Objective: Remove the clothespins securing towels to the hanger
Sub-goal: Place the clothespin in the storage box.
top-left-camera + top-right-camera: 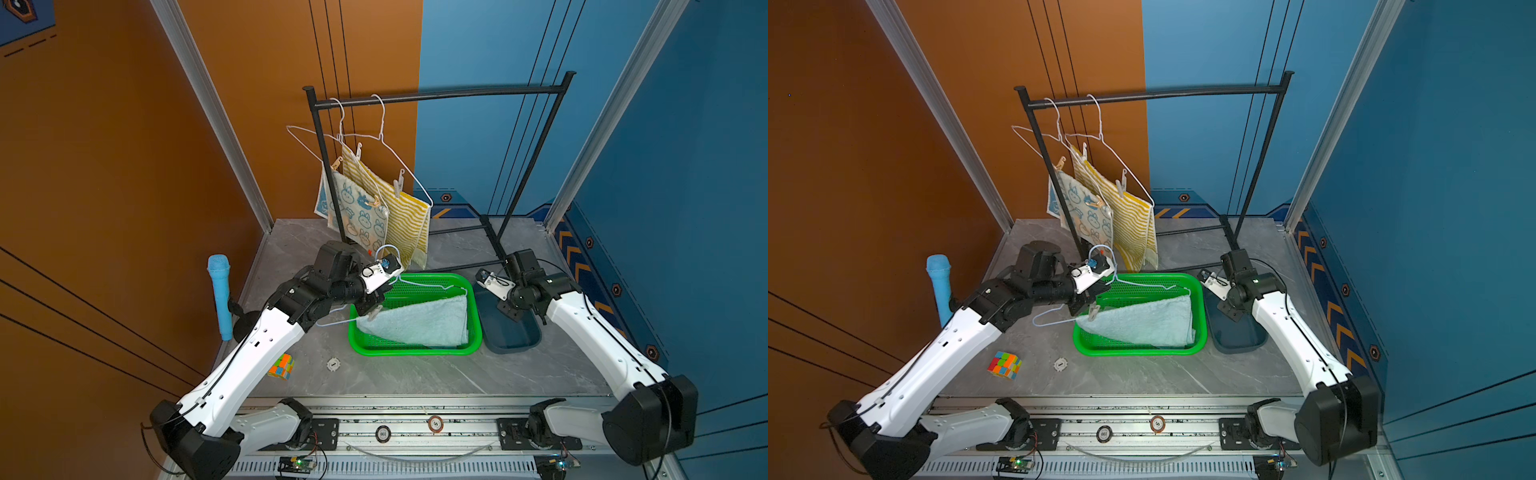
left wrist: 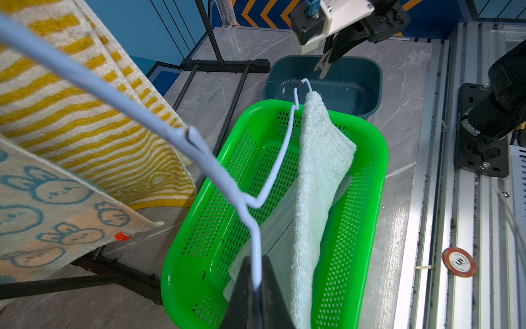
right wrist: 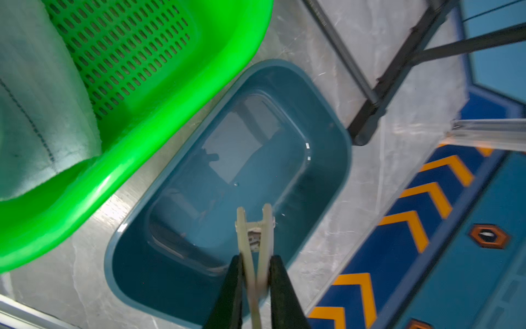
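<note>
My left gripper (image 1: 371, 304) (image 2: 256, 267) is shut on the white wire hanger (image 2: 256, 242) and holds it over the green basket (image 1: 411, 351). A pale blue-green towel (image 1: 419, 324) (image 2: 318, 171) hangs from the hanger into the basket. One wooden clothespin (image 1: 374, 313) is on the towel's edge beside the left fingers. My right gripper (image 3: 256, 259) is shut on another clothespin (image 3: 254, 228) above the dark blue bin (image 3: 227, 159). On the black rack (image 1: 436, 93), the yellow striped towel (image 1: 407, 212) and the bunny towel (image 1: 357, 216) hang pinned to hangers by clothespins (image 1: 398, 185).
The rack's black legs (image 1: 490, 241) cross the table behind the basket and the bin (image 1: 515, 338). A blue microphone (image 1: 219, 295) stands at the left edge. A colour cube (image 1: 281, 366) and a white chip (image 1: 333, 364) lie near the front left.
</note>
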Action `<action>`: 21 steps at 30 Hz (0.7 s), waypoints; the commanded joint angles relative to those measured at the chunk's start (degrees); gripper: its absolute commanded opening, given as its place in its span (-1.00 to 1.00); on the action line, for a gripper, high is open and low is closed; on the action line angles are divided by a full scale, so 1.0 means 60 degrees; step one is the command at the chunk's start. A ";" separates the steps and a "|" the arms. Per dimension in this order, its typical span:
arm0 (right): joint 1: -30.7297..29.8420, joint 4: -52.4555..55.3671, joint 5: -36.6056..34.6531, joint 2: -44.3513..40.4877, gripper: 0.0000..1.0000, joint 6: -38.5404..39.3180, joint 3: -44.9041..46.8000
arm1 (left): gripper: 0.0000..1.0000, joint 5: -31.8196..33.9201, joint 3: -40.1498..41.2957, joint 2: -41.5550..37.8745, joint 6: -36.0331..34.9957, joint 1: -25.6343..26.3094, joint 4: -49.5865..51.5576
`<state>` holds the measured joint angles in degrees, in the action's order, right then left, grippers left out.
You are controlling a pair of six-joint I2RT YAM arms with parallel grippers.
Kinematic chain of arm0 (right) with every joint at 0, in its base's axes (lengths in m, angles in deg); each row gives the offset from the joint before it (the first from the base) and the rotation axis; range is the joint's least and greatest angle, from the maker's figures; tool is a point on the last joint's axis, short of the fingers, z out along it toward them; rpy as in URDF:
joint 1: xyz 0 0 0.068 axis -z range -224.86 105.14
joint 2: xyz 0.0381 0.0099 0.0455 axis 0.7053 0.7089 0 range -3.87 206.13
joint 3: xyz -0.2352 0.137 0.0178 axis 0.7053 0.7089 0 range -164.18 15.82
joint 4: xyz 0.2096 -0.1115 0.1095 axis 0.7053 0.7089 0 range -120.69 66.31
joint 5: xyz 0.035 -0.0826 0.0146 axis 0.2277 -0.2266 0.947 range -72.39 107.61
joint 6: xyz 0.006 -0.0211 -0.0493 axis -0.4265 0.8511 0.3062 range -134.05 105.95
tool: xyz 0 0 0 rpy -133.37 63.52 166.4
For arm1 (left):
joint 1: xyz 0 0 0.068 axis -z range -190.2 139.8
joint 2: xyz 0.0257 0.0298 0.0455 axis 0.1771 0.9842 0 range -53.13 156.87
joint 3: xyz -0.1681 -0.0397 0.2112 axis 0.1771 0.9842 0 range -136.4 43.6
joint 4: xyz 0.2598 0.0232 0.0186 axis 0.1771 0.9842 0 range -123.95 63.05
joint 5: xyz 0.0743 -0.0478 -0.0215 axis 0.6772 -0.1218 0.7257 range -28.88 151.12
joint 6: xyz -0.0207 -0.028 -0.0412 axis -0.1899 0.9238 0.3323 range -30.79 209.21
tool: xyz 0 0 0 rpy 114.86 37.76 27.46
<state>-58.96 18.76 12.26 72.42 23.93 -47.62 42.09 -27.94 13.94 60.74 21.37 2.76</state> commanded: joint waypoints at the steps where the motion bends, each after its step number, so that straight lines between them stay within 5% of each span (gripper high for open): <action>1: 0.0212 -0.0105 0.0697 0.0665 -0.74 -0.0734 -0.0282 | -1.00 0.0036 0.0077 -0.0286 -0.0266 0.0062 -0.0070; 7: 0.0581 -0.0099 0.0901 0.1536 -0.60 -0.1076 -0.0415 | -1.00 0.0051 0.0060 -0.0430 -0.0406 0.0076 -0.0081; 14: 0.0715 -0.0090 0.0931 0.1843 0.01 -0.1399 -0.0674 | -1.00 0.0248 -0.0002 -0.0470 -0.0554 0.0166 -0.0059; 21: 0.0779 -0.0108 0.1204 0.0945 0.36 -0.1576 -0.0878 | -1.00 0.0402 -0.0123 -0.0558 -0.1206 0.0456 -0.0043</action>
<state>-54.57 18.14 17.73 81.54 15.58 -51.16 43.71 -27.66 11.76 56.33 23.14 2.76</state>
